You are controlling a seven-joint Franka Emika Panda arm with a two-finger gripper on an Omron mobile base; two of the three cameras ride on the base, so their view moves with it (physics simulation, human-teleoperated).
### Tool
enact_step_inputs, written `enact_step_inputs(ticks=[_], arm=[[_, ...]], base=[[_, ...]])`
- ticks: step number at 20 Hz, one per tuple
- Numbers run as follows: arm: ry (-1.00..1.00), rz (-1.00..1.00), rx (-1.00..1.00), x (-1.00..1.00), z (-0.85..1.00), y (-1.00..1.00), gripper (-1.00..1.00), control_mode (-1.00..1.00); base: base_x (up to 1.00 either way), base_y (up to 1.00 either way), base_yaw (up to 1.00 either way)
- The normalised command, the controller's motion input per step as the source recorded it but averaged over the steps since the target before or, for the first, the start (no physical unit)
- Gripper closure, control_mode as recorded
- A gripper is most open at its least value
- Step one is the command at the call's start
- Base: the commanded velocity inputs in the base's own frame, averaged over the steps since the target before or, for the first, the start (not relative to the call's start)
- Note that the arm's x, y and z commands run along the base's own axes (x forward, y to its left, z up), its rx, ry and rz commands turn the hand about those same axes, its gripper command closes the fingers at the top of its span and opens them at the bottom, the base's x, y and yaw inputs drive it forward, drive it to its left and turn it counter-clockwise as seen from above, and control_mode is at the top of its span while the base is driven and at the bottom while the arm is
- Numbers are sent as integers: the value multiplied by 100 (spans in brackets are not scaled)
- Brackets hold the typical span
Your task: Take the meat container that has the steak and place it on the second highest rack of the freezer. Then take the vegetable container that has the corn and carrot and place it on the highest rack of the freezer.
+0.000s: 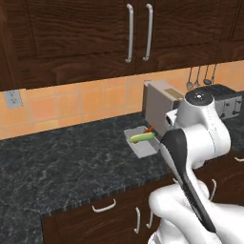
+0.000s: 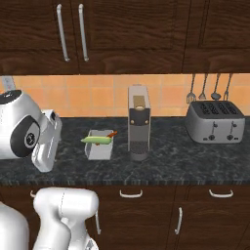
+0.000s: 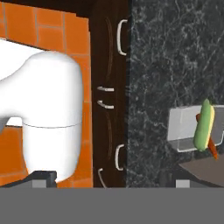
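Note:
A grey vegetable container (image 1: pixel 145 150) (image 2: pixel 99 152) (image 3: pixel 183 127) sits on the dark counter beside the coffee machine. Across its top lie the yellow-green corn cob (image 1: pixel 143 137) (image 2: pixel 97 140) (image 3: pixel 203 127) and a thin orange carrot (image 1: pixel 150 128) (image 2: pixel 112 133) (image 3: pixel 212 148). My gripper (image 3: pixel 111 183) hangs above the counter's front edge, left of the container in the right base view, and is apart from it. Its tips stand wide apart, open and holding nothing. The steak container and the freezer are out of view.
A tall grey coffee machine (image 1: pixel 159 107) (image 2: pixel 139 127) stands right of the container. A silver toaster (image 2: pixel 215 122) sits further right, under hanging utensils (image 2: pixel 205 90). Dark wall cabinets (image 2: pixel 122 34) hang overhead and handled drawers (image 2: pixel 132 194) run below the counter (image 1: pixel 57 162).

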Motion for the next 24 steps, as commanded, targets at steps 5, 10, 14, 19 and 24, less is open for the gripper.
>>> enact_step_inputs(ticks=[5,10,14,19,24], arm=[[25,12,3,90,-66,-22,-100,-100],[17,11,4,46,-59,-18,-100,-100],[5,11,13,43,-45,-37,-100,-100],[0,1,7,66,-18,-8,-100,-100],[-2,-3,0,64,-8,18,-100,-100]], base=[[0,0,0],[0,0,0],[0,0,0],[0,0,0],[0,0,0]])
